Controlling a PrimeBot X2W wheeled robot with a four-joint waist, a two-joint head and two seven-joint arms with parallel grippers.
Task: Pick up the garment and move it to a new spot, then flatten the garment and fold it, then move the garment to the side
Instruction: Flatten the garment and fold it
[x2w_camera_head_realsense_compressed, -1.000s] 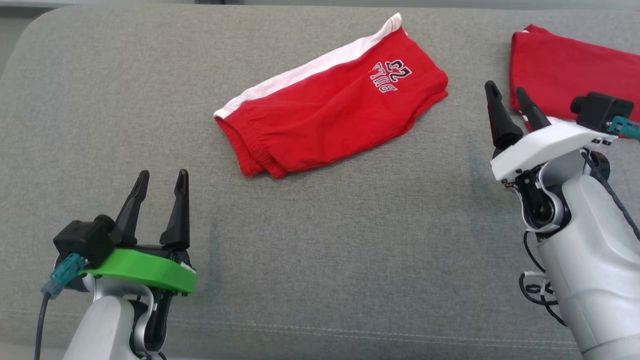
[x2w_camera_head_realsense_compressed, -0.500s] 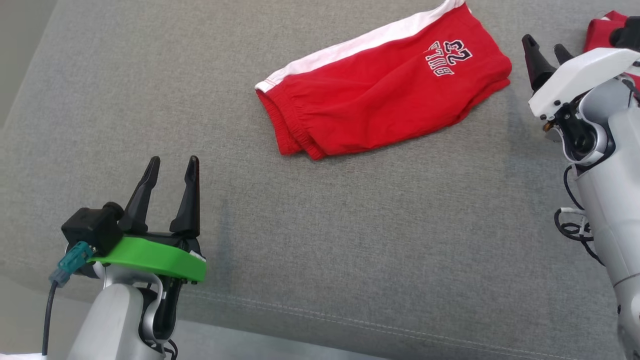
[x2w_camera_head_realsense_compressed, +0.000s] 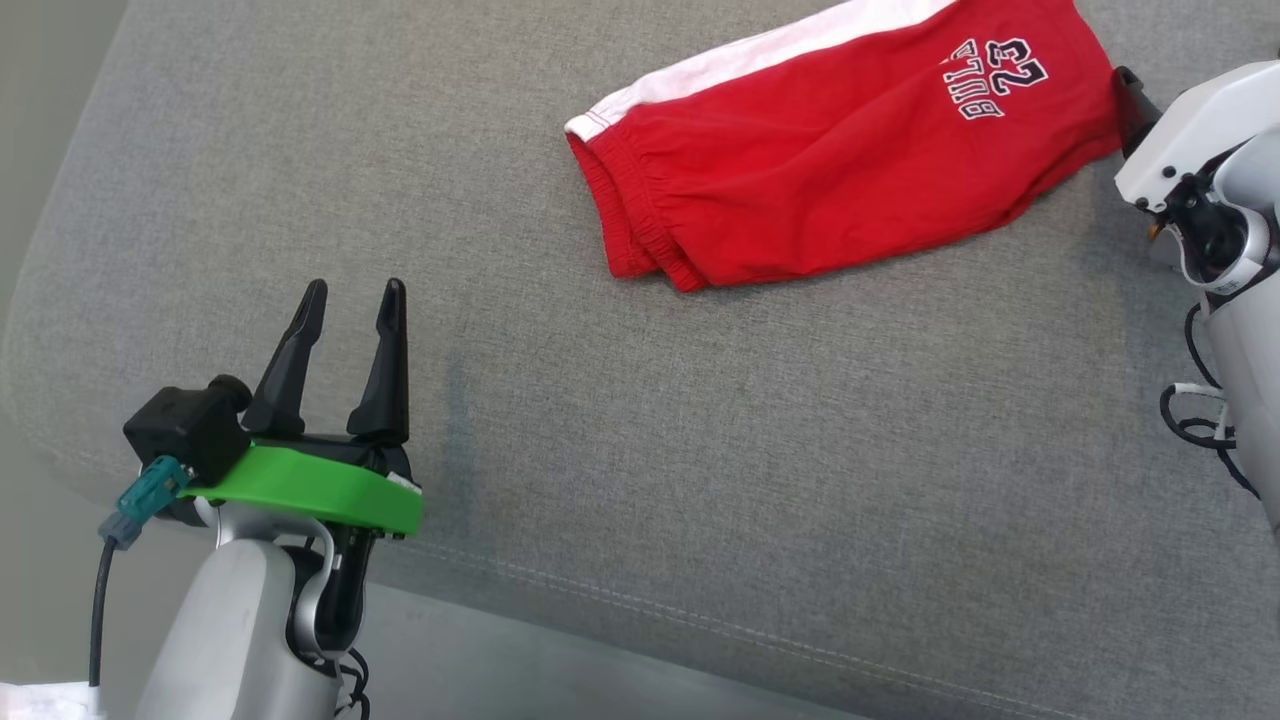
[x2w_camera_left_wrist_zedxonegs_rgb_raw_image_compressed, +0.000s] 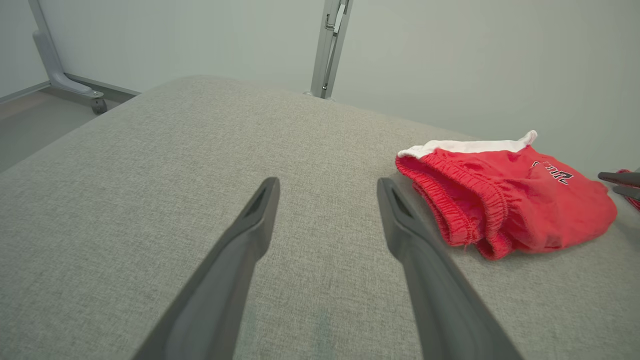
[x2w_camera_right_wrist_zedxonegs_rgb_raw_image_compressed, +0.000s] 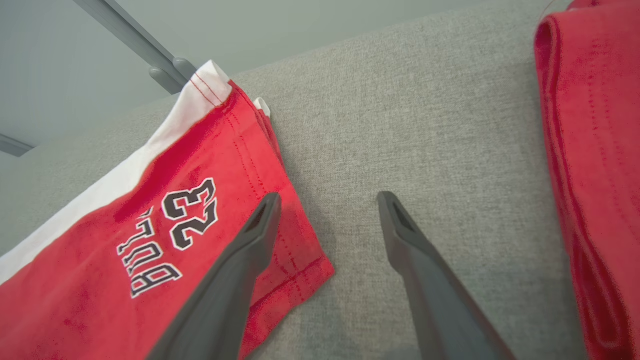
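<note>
Grey woven upholstered surface (x2w_camera_head_realsense_compressed: 700, 480) bears red cloth shorts with a white side stripe (x2w_camera_head_realsense_compressed: 820, 190), lying flat. A second red cloth garment (x2w_camera_right_wrist_zedxonegs_rgb_raw_image_compressed: 595, 150) lies apart from them. Left gripper (x2w_camera_head_realsense_compressed: 350, 295): jaws apart, empty, well short of the shorts. Right gripper (x2w_camera_right_wrist_zedxonegs_rgb_raw_image_compressed: 328, 197): jaws apart, empty, one finger over the shorts' hem corner.

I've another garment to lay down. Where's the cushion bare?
Widest bare patch: the grey cushion between the left gripper and the red shorts. Crowded at the right: a narrow strip between the shorts and a second red garment, with the right gripper over it.
</note>
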